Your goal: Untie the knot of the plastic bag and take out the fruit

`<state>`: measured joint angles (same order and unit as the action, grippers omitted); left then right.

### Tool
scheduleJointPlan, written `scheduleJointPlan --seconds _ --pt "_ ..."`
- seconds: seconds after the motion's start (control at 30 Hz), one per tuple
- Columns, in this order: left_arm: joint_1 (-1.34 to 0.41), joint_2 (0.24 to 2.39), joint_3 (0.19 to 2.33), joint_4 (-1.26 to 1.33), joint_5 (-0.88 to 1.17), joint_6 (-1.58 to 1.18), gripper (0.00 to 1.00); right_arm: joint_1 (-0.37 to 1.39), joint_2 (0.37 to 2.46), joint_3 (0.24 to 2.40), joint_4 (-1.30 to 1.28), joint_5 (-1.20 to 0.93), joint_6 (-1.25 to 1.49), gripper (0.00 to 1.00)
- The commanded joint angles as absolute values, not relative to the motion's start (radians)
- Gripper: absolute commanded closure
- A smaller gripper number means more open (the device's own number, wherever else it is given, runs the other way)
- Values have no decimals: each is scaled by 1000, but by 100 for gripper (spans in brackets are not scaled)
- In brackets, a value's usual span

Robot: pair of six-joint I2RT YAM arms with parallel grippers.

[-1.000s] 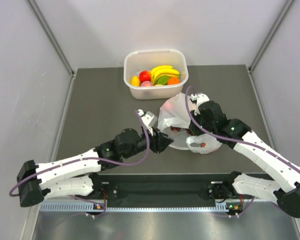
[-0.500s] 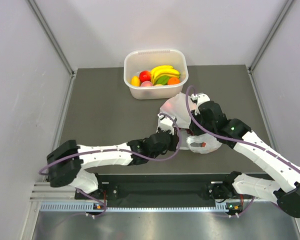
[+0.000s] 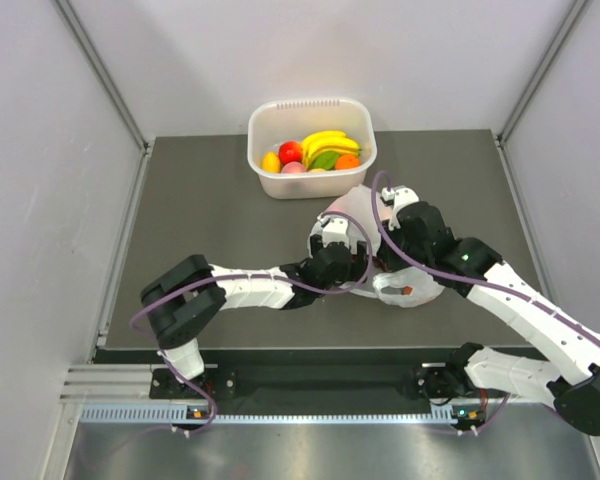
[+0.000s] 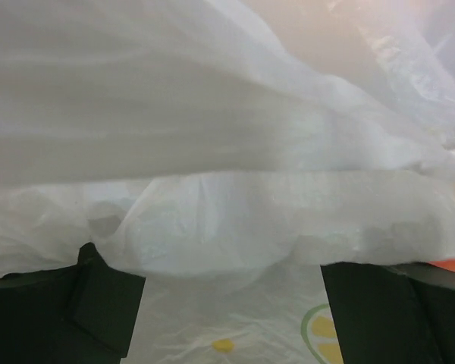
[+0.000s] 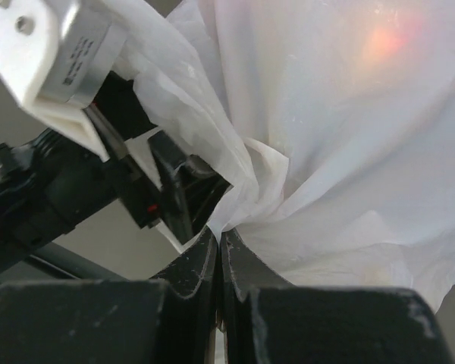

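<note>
Pinching the plastic bag (image 5: 326,152) at lower centre, the right gripper (image 5: 217,233) is clamped; the left gripper (image 4: 235,303) is spread open. The bag should be pulled taut gently.

Fruit (image 5: 381,38) blurred behind plastic bag (image 5: 349,152)

White-shelled arms (image 3: 245,290), black joints, looping purple cables (image 3: 372,210); black left claw (image 4: 231,303) and right claw (image 5: 218,254).
</note>
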<state>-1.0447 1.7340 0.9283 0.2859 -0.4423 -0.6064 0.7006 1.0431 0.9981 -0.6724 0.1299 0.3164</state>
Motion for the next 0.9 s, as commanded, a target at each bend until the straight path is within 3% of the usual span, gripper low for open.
scheduleJointPlan --seconds 0.0,0.2,0.33,0.6,0.63,0.8,0.83,0.87 --pt "-1022 1778 979 371 -459 -626 8 715 1049 1020 -626 107 314 100" --pt "-977 1873 1012 439 -450 -626 5 716 1055 1012 -612 92 310 100" --pt "-971 1913 1015 550 -405 -578 12 715 1054 1003 -603 87 310 100" --pt "-973 1931 974 756 -229 -506 52 715 1058 1000 -592 78 307 100" --pt "-973 1925 956 764 -221 -500 62 715 1057 1000 -592 77 308 100" --pt "-986 1833 905 749 -189 -450 85 715 1061 997 -584 86 310 100" --pt "-988 1797 887 721 -181 -443 97 715 1062 997 -581 89 311 100" --pt "-991 1778 879 703 -160 -437 100 715 1062 997 -581 98 317 100"
